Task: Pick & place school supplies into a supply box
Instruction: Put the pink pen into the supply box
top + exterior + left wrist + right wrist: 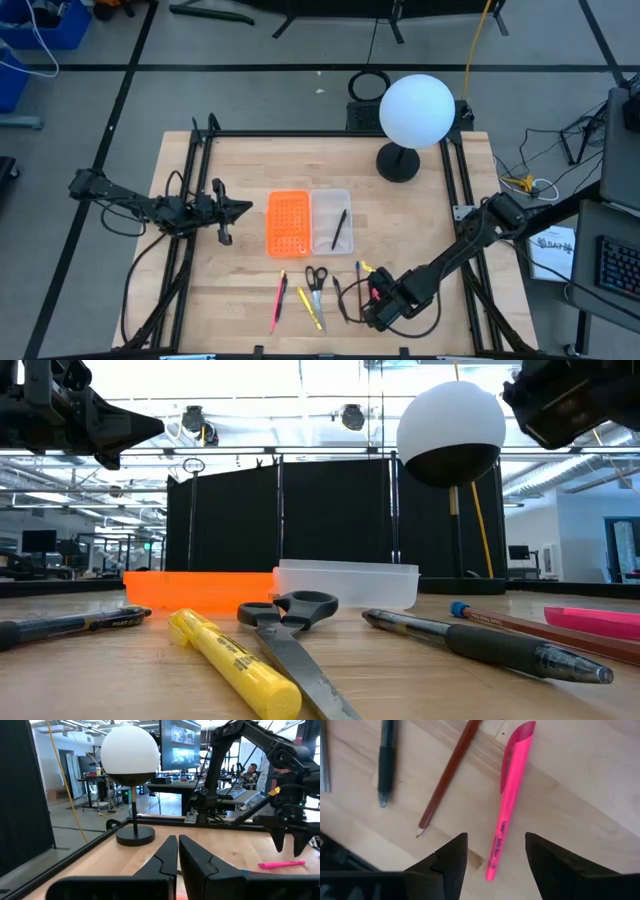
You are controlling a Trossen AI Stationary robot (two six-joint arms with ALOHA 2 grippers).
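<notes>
The supply box is a clear tray at mid-table with a black pen lying in it; in the low view the box stands behind the scissors. On the near part of the table lie a red pen, a yellow highlighter, scissors and a black pen. My right gripper is open above a pink highlighter, one finger on each side, touching nothing. A brown pencil lies beside it. My left gripper is shut and waits left of the orange piece.
An orange perforated piece lies against the box's left side. A globe lamp stands at the far right of the table. Black frame rails run along the left and right edges. Bare wood lies between the box and the lamp.
</notes>
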